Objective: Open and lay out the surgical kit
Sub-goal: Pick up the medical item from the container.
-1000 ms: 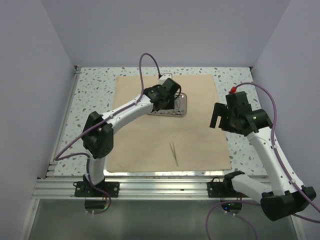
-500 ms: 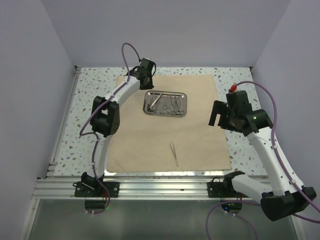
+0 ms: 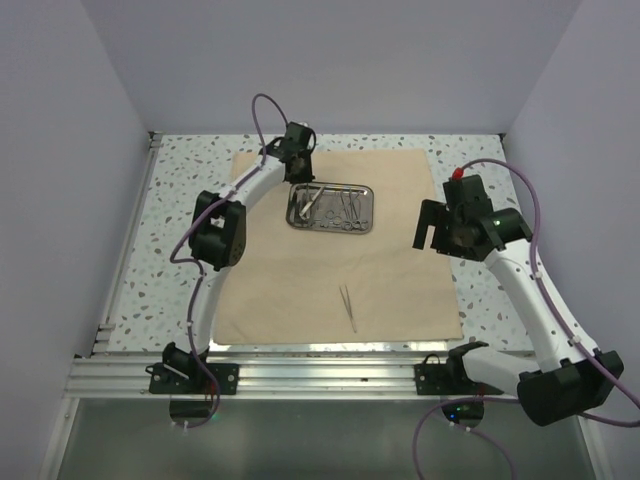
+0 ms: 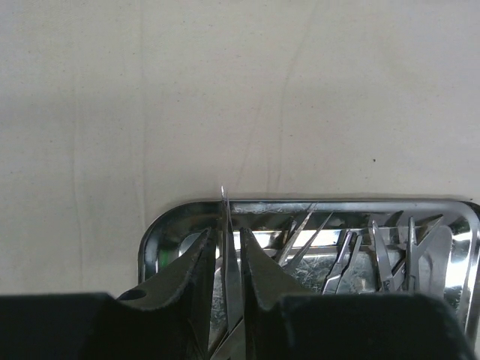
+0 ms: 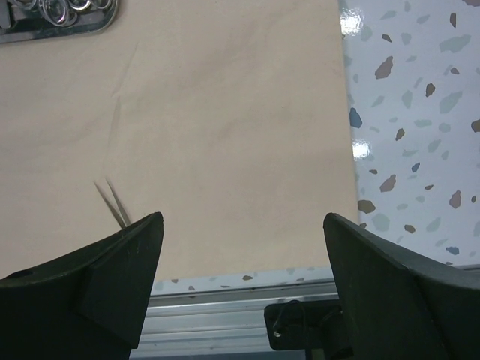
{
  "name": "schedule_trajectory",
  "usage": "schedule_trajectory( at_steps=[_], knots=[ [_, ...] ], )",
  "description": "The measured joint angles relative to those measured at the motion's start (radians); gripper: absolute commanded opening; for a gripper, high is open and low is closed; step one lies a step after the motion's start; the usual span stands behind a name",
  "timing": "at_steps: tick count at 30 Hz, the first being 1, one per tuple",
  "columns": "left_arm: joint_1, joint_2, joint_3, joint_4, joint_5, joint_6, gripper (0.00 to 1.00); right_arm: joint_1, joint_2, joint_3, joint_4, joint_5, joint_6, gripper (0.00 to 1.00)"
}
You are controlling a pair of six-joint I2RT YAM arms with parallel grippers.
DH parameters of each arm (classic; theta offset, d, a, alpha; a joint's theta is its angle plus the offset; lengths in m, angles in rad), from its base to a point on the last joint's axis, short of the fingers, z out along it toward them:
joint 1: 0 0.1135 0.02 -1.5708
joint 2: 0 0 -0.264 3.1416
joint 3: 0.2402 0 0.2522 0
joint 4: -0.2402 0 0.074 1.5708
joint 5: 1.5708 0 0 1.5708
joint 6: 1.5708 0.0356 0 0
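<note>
Over at the far left corner of the steel tray (image 3: 371,210), the left hand (image 3: 301,180) is reaching down at a slant. Its wrist camera gives the close look: both fingers (image 4: 191,274) are squeezed in on a slim pointed instrument (image 4: 227,240), whose tip pokes up past the tray's rim (image 4: 159,231). More instruments (image 4: 382,255) lie jumbled in the tray to the right of that grip, a shiny tangle of blades and handles.

The tray sits on the far half of the tan cloth (image 3: 290,270), which is spread flat. One pair of tweezers (image 3: 348,306) lies alone on the near part of the cloth, well apart from the tray, its tips pointing away from the arms.

The right hand (image 3: 428,228) hangs above the cloth's right edge with its fingers (image 5: 112,277) spread wide, nothing between them. Below it its own camera shows the tweezers (image 5: 112,199) to the left, and a corner of the tray (image 5: 60,26) far off.

Under the cloth is a speckled white desk (image 3: 180,200) with a metal rail (image 3: 320,375) along the near edge. Plain pale walls (image 3: 60,150) close in on the left, far and right sides, and purple cables (image 3: 262,105) loop off both arms.
</note>
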Motion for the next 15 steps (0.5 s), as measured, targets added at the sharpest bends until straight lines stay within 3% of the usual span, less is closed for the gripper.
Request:
schedule_trajectory(
  at_steps=[12,15],
  knots=[
    [-0.004,0.043,0.010,0.029,0.022,-0.008,0.22,0.000,0.067,0.002,0.013,0.000,-0.023,0.92],
    [-0.005,0.058,0.018,0.015,0.018,-0.011,0.13,0.000,0.072,0.002,0.019,0.000,-0.027,0.92]
  ],
)
